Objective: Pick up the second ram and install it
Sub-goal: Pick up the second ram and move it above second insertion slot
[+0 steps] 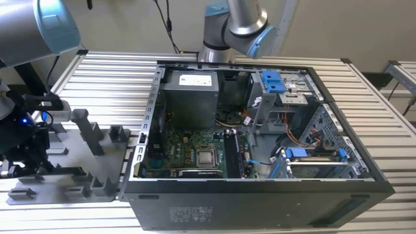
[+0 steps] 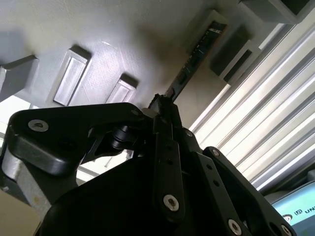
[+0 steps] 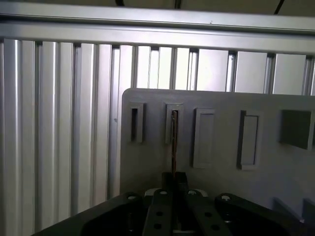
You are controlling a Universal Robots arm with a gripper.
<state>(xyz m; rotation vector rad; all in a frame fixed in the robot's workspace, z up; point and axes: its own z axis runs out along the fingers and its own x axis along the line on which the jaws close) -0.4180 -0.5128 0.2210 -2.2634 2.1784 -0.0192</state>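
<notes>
1. Seen in both wrist views: end effector drawn narrow, fingers seemingly pinched on the near edge of the ram
2. Stands on edge in a slot of the grey holder, reaching from the slot up to the fingertips; lies, holder and all, on the slatted surface
3. Likely light, stiff and thin; fragile at the chips and the contact row, so best taken by the long edges or the ends, squarely, with no twist or bend
4. Probably slips easily on so thin an edge; calls for a centred, even pinch
5. Shows edge-on as a mere dark line in the first wrist view; turns its flat face in the second wrist view, dark, with a pale patch near the far end
6. Adds, in the exterior view, the open case with the motherboard inside, and sets the holder just beside it, at the exterior view's left
</notes>
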